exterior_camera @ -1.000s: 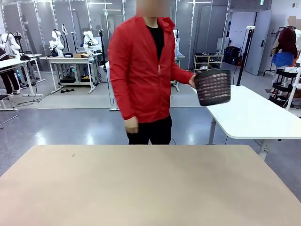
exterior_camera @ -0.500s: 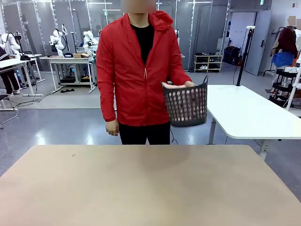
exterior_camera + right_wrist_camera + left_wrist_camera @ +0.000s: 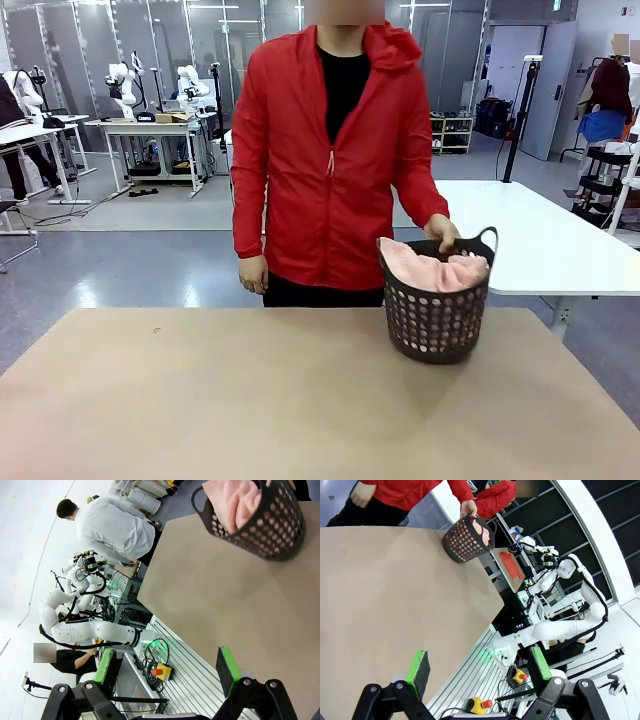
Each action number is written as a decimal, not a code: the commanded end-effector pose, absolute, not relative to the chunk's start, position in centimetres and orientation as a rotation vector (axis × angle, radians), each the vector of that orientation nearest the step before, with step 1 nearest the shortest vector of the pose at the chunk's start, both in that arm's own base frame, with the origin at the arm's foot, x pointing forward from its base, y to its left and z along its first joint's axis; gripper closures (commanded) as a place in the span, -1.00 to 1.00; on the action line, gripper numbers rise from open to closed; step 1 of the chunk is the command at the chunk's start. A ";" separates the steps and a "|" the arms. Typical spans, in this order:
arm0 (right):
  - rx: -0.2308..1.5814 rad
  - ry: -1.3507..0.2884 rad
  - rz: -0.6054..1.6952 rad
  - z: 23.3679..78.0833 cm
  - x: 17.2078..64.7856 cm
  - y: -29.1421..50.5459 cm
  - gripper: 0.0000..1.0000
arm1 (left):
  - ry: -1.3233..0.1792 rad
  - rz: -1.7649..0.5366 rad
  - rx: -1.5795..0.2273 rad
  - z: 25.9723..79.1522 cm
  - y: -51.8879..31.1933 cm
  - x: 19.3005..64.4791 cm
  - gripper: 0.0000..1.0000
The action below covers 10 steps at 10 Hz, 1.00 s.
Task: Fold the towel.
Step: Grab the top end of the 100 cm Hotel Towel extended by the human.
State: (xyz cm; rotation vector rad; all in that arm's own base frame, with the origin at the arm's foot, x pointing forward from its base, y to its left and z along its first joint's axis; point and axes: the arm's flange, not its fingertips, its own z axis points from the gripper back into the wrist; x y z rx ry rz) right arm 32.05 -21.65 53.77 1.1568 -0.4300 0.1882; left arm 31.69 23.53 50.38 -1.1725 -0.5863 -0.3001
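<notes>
The big tan table lies under both tools and runs far out in front of them. A person in a red jacket stands past the far edge of the table, across from the tools. A dark basket full of round holes stands on the table, well away from both tools, on the right tool's side. The pink towel is inside the basket, all bunched up, and it puffs up to the rim. One hand of the person holds the basket's rim next to a handle. The other hand hangs down by the person's side, over on the left tool's side. The left tool is wide open with nothing between its green pads, and it hangs above the near edge of the table. The right tool is wide open too and holds nothing. The basket with the towel is far ahead of it.
</notes>
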 end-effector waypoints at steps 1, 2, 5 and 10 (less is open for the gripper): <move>1.164 -0.446 0.205 53.8 32.1 -21.8 -1.00 | -0.597 -0.311 -1.190 50.4 23.6 31.7 -1.00; 1.164 -0.446 0.205 53.8 32.1 -21.8 -1.00 | -0.597 -0.311 -1.190 50.4 23.6 31.7 -1.00; 1.164 -0.446 0.205 53.8 32.1 -21.8 -1.00 | -0.597 -0.311 -1.190 50.4 23.6 31.7 -1.00; 1.164 -0.446 0.205 53.8 32.1 -21.8 -1.00 | -0.597 -0.311 -1.190 50.4 23.6 31.7 -1.00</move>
